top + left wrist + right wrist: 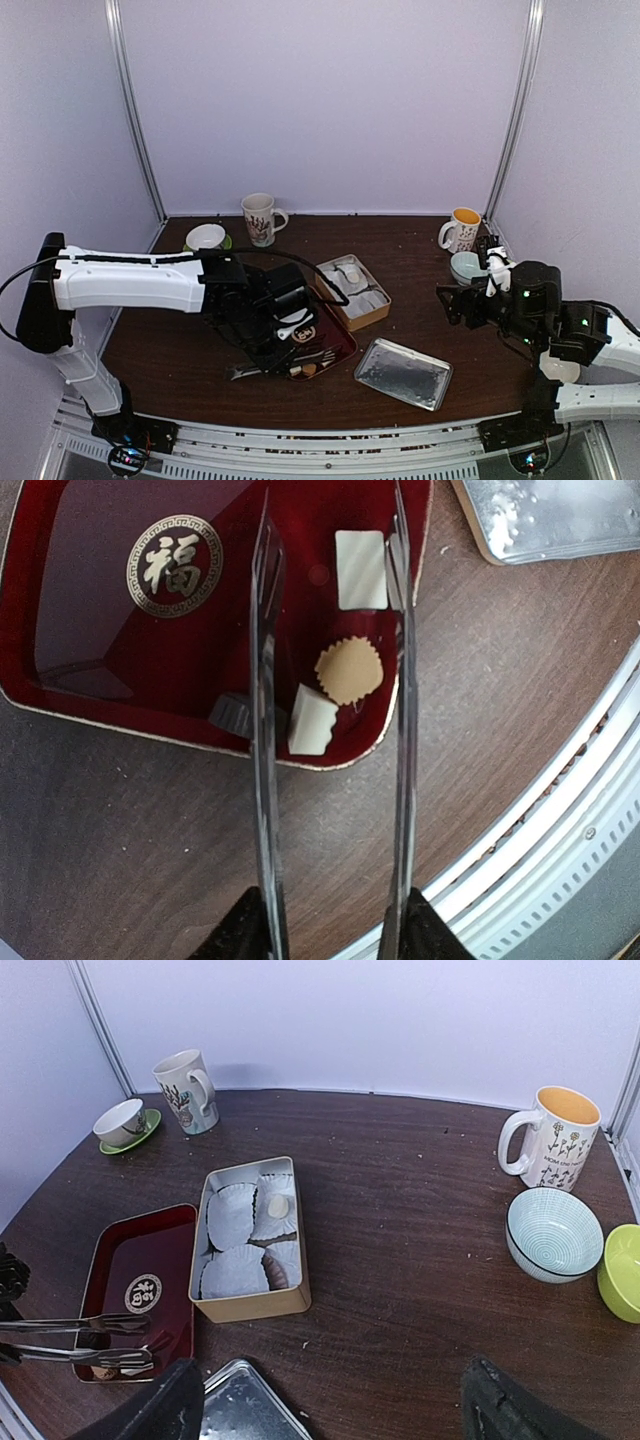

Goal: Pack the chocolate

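Nearest you, the left gripper [328, 925] is clamped on the tongs [262, 680], and their blades stand apart over the near corner of the tray [100, 660]. The chocolate [312, 720] lies right there between the blades: a cream piece by the near rim, a tan scalloped one just beyond it, a cream square farther on. Take one at a time, and I'd start with the cream piece beside the left blade. Bring the tips down to it and squeeze slowly, since the rim is just beside it and a hard pinch could flick it out. Lift straight up before you swing. The lid [403, 372] lies off to the right, out of your line. Beyond the tray sits the tin [250, 1305], just beside it, so clear its wall and set down into a liner [232, 1215]. The right gripper [335, 1405] hangs well apart, jaws wide with nothing between them. The mugs [261, 217] stand far back.
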